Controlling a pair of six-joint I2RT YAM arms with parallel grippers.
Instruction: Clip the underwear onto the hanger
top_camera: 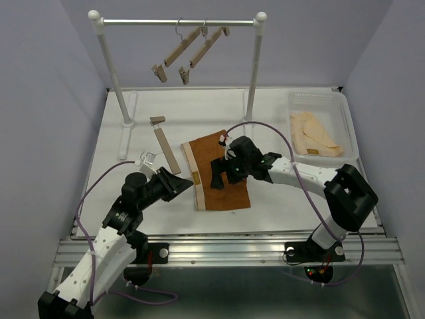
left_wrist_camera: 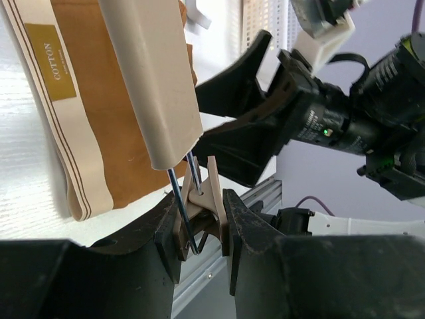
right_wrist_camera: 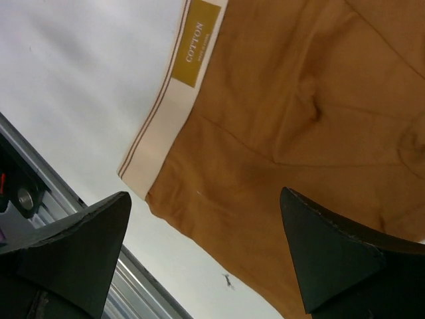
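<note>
Rust-brown fabric underwear with a pale tan waistband lies flat on the white table, waistband edge towards the left arm. A mustard label on the band reads COTTON. The straight light-wood bar hanger lies just beside the waistband side of the underwear. It runs from a point well off the underwear's far left corner down to the middle of the waistband. The hanger's silver wire hook points away from the underwear. The left gripper is at the hanger's near end, beside the waistband. Its fingers are closed on the two sides of the wooden end clip and hold it. The clip does not touch the fabric. The right gripper hangs over the middle of the underwear, jaws spread wide with nothing between them; the wrist view shows brown cloth beneath. Beyond the underwear stands a white-posted rack with a metal rail carrying two similar wooden hangers. To the right of the underwear and well apart from it, a white plastic basket holds cream garments.
</note>
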